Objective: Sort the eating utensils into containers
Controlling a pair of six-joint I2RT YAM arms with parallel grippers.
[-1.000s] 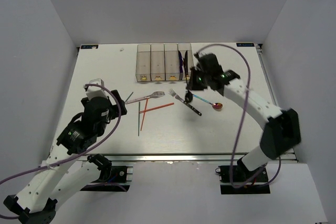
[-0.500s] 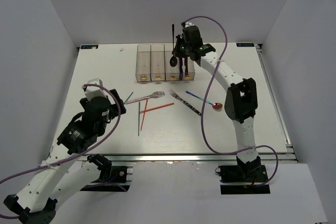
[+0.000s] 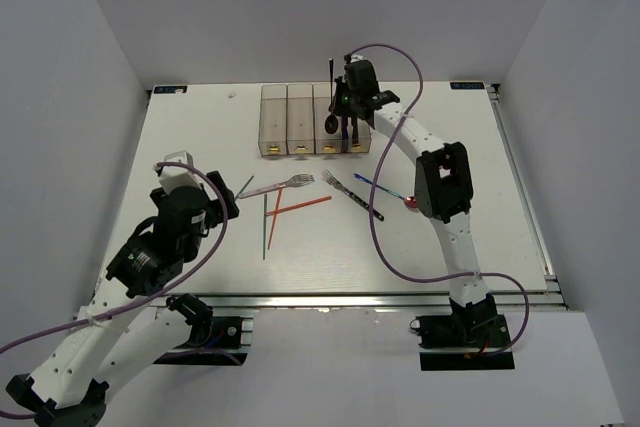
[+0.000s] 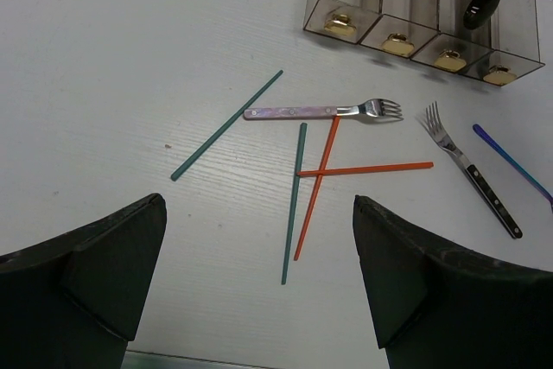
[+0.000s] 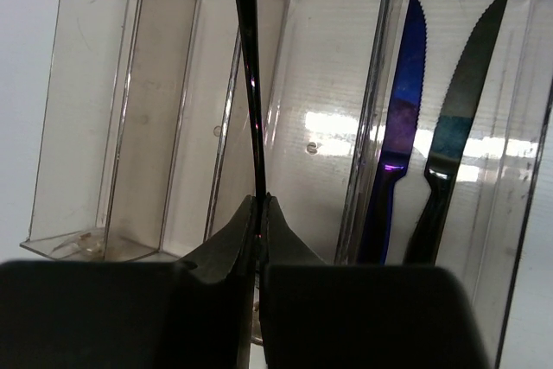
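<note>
My right gripper point(image 3: 343, 99) is shut on the thin handle of a dark spoon point(image 3: 331, 123), held upright over the clear containers point(image 3: 300, 97), about at the third bin from the left. In the right wrist view the gripper point(image 5: 260, 205) pinches the handle point(image 5: 246, 58). A blue knife point(image 5: 402, 127) and a dark knife point(image 5: 455, 101) lie in the rightmost bin. My left gripper point(image 4: 259, 283) is open and empty above the table, near a teal chopstick point(image 4: 294, 200) and crossed red chopsticks point(image 4: 363, 168).
On the table lie a pale-handled fork point(image 3: 278, 186), a dark-handled fork point(image 3: 352, 195), a blue-handled spoon with a red bowl point(image 3: 392, 193), and a second teal chopstick point(image 4: 226, 125). White walls stand at the left, right and back.
My right arm has swung from the middle of the table up to the containers, carrying the dark spoon, and now holds it over the bins. The left arm has not moved.
</note>
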